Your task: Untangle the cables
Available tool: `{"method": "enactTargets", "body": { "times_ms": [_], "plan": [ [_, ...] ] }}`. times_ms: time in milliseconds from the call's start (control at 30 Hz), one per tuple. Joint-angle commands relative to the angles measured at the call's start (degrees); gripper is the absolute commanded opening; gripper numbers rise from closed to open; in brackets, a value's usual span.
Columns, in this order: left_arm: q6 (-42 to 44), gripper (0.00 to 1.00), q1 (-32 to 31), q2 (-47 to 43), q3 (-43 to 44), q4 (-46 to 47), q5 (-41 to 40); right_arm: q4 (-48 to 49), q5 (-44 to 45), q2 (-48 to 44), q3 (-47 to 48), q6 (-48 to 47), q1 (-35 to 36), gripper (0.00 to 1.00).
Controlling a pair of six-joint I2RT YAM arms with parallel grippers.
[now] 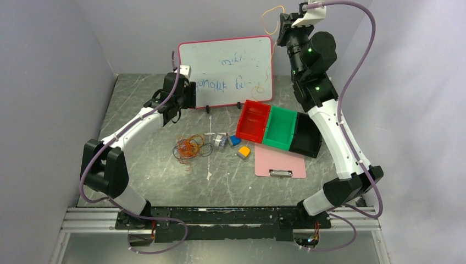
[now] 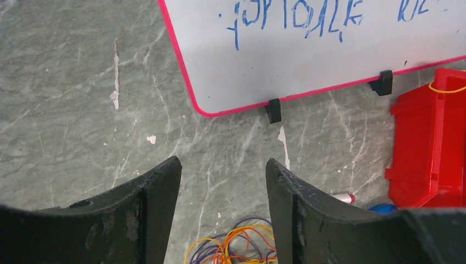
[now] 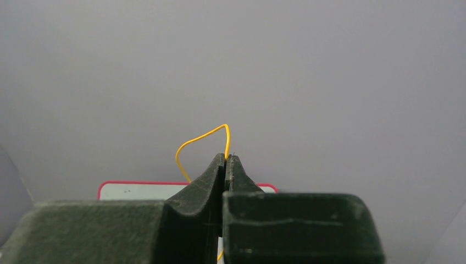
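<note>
The cables [image 1: 189, 147] lie as a small tangle of orange, yellow and purple loops on the marbled table, left of centre. In the left wrist view the tangle [image 2: 242, 245] shows low between the fingers. My left gripper [image 1: 175, 113] [image 2: 222, 162] hovers open over bare table just behind the tangle, holding nothing. High at the back, my right gripper [image 1: 282, 22] [image 3: 226, 157] is shut on one yellow cable [image 3: 200, 137]. That cable [image 1: 270, 19] loops above the jaws and hangs down past the whiteboard to the red bin's rim [image 2: 448, 88].
A pink-edged whiteboard [image 1: 225, 69] stands at the back. Red [image 1: 254, 120], green [image 1: 280, 127] and black [image 1: 306, 137] bins sit right of centre, with a pink clipboard [image 1: 280, 164] in front. A grey part [image 1: 220, 140], blue block [image 1: 234, 140] and orange block [image 1: 244, 151] lie beside the tangle.
</note>
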Motion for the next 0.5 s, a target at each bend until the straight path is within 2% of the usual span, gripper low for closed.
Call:
{"method": "enactTargets", "body": {
  "times_ms": [0,467],
  "plan": [
    [0.7,0.63,0.3,0.7,1.1,0.9,-0.1,2.1,-0.7,-1.9,0.7,0.1,-0.5,0.0],
    [0.4,0.63,0.3,1.2,1.4,0.8,0.8,8.6,-4.5,-2.0,4.5,-0.4,-0.5,0.0]
  ]
}}
